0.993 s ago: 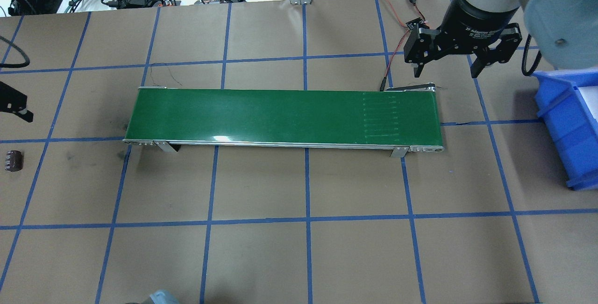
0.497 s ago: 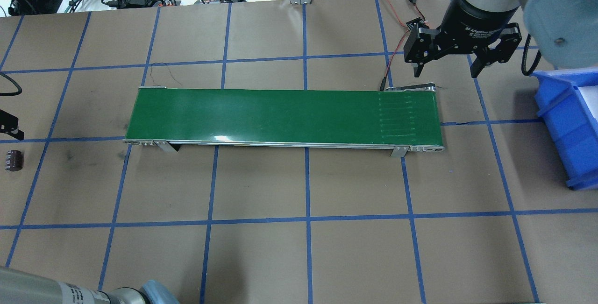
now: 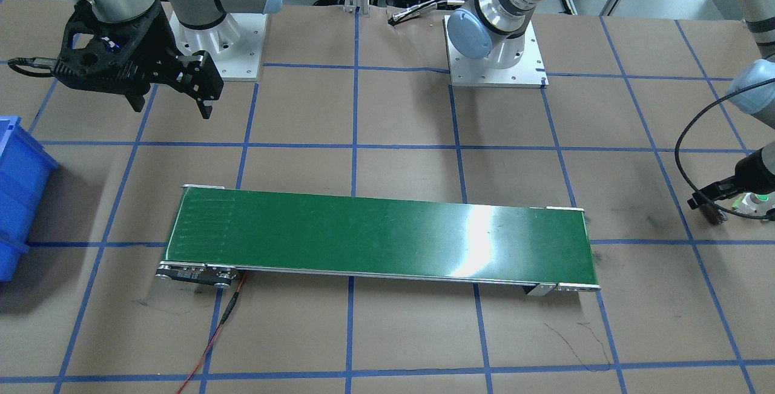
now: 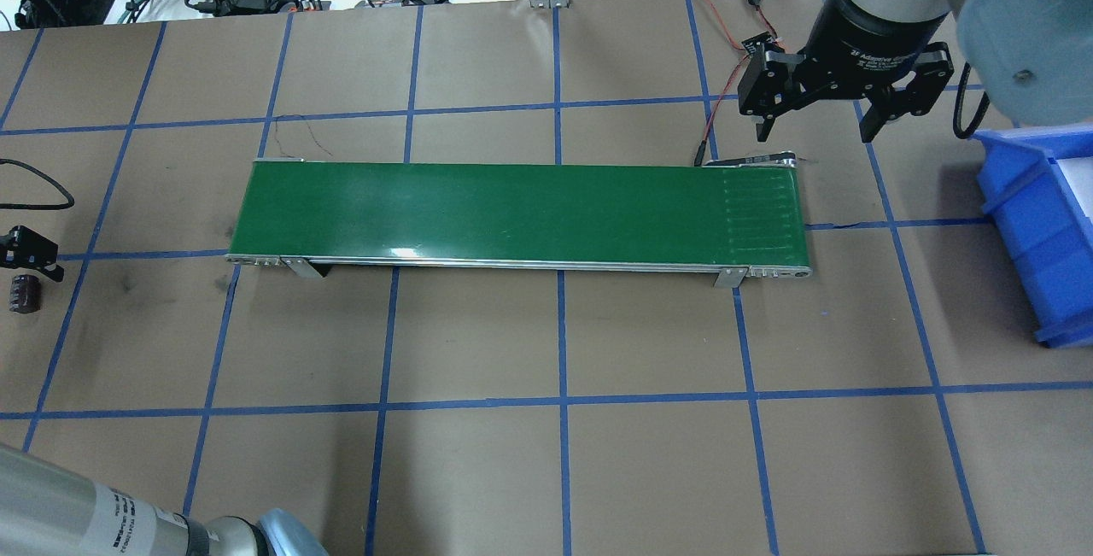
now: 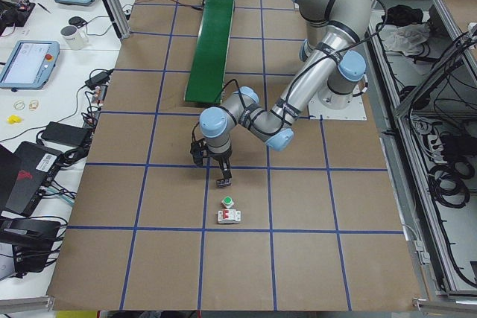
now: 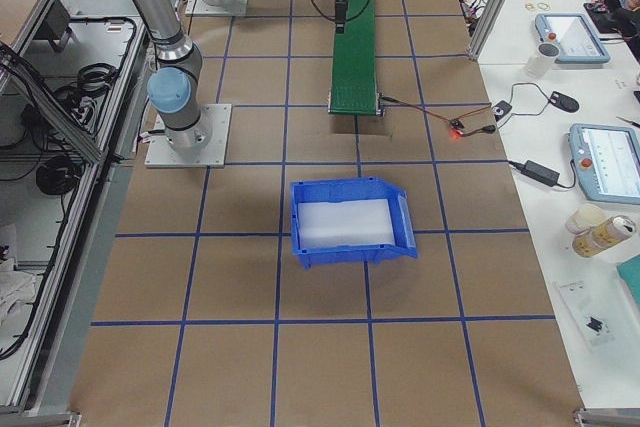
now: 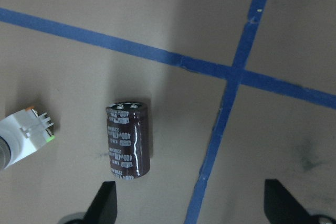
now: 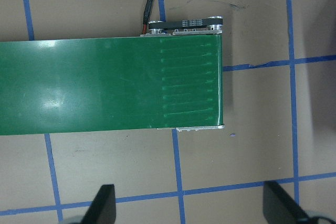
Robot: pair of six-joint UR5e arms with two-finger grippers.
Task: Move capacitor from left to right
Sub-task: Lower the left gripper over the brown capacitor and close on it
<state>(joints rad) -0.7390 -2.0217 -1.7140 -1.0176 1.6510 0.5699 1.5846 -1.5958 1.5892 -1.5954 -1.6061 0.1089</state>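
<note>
The capacitor [image 7: 128, 140], a stubby dark brown cylinder with pale print, lies on its side on the brown table paper at the far left [image 4: 23, 293]. My left gripper [image 7: 191, 205] is open and empty. It hovers just beside and above the capacitor, which lies ahead of one fingertip [image 7: 106, 203], not between the two. In the overhead view only part of the left gripper [image 4: 26, 255] shows at the left edge. My right gripper [image 4: 815, 125] is open and empty, hovering beyond the right end of the green conveyor belt [image 4: 521, 213].
A small white part with a green cap [image 7: 23, 137] lies close to the capacitor. A blue bin [image 4: 1037, 223] stands on the table to the right of the belt. A red wire [image 4: 726, 78] runs to the belt's right end. Blue tape lines grid the paper.
My left gripper has moved closer to the capacitor, and its arm has come into view at the bottom left. The seam marks on the belt have shifted to the right. The right gripper has stayed put.
</note>
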